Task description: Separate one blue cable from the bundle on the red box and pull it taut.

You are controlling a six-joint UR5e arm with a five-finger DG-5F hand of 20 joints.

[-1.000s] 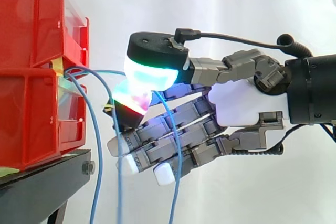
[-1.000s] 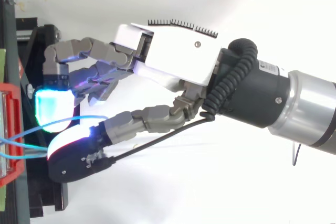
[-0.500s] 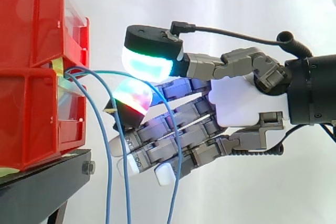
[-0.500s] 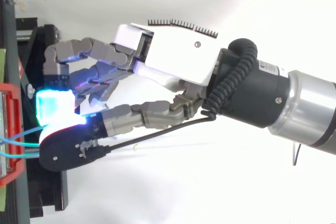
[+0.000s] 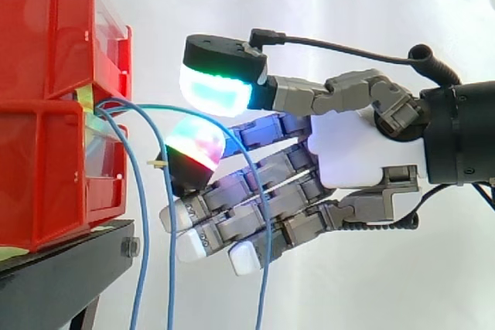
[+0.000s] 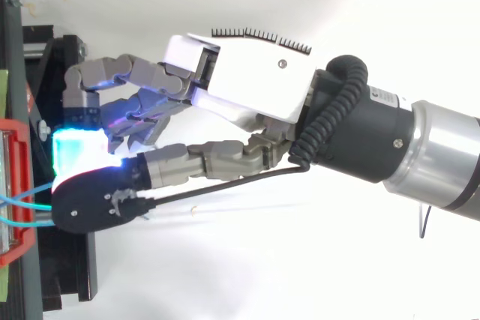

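From my side camera, 1 blue cable [image 5: 260, 307] is nearest. It arcs out from the front of the red bins [image 5: 46, 168], runs over the lower glowing pad [image 5: 195, 143] beneath the thumb pad [image 5: 216, 90], then drops slack across the fingers. I cannot tell whether it touches either pad.

The hand [image 5: 363, 152] reaches toward the bins with its fingers bent. Hardly any gap separates thumb and fingers, which grip nothing.

2 other blue strands [image 5: 141, 253] hang beside the black stand [image 5: 62, 268]. The white curtain [image 5: 348, 5] lies behind.
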